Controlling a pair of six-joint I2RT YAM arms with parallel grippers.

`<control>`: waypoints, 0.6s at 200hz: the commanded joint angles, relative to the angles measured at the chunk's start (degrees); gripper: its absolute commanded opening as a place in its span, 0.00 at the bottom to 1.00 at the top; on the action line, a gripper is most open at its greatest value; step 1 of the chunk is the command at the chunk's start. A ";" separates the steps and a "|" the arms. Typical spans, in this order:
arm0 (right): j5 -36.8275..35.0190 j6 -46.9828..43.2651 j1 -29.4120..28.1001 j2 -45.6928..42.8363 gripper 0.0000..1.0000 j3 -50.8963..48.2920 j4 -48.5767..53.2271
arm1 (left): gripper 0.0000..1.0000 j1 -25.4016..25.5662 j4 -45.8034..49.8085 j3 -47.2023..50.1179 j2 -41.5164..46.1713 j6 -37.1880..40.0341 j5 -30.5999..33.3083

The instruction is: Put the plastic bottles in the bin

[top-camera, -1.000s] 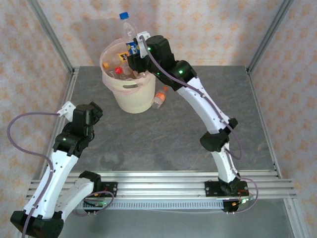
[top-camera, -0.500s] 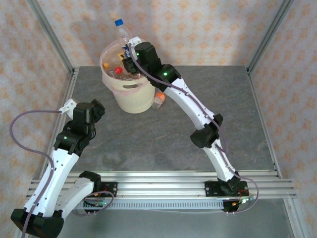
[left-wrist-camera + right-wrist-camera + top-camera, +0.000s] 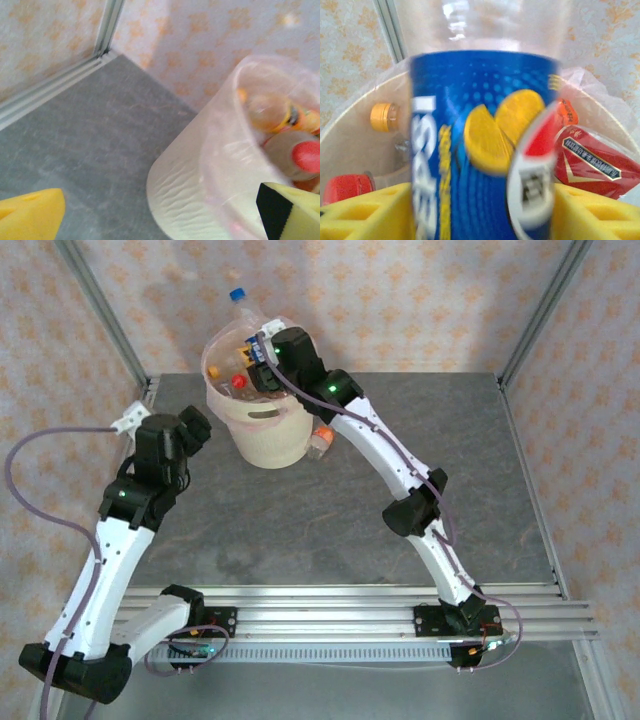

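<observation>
Right hand (image 3: pixel 262 352) is hovering over the bin (image 3: pixel 262 440), a blue-label Pepsi bottle (image 3: pixel 480 130) standing between its yellow fingers (image 3: pixel 365 215); grip unclear. Best letting go squarely inside the rim. Left hand (image 3: pixel 193 425) is hanging wide open.

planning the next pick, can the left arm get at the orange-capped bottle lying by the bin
Probably not directly: the orange-capped bottle lies by the bin's right side, the left gripper is off its left side, so the bin stands between them, and the right arm crosses above it.
</observation>
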State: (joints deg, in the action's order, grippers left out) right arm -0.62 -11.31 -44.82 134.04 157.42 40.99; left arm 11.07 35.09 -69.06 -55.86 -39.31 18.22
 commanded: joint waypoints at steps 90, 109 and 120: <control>0.23 0.21 0.17 -1.09 0.80 1.92 2.09 | 1.00 -0.79 -3.97 -20.42 -14.19 7.74 -0.82; 1.01 0.80 0.17 -2.55 0.93 1.99 2.08 | 1.00 -0.90 -4.15 -20.09 -13.77 7.71 -0.58; 1.27 1.13 0.17 -3.65 0.97 2.01 2.10 | 1.00 -1.01 -4.15 -19.85 -13.42 7.82 -0.29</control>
State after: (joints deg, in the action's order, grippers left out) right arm -0.08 -10.79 -44.80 134.04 157.42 42.41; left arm 10.70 31.86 -88.05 -70.57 -32.86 17.91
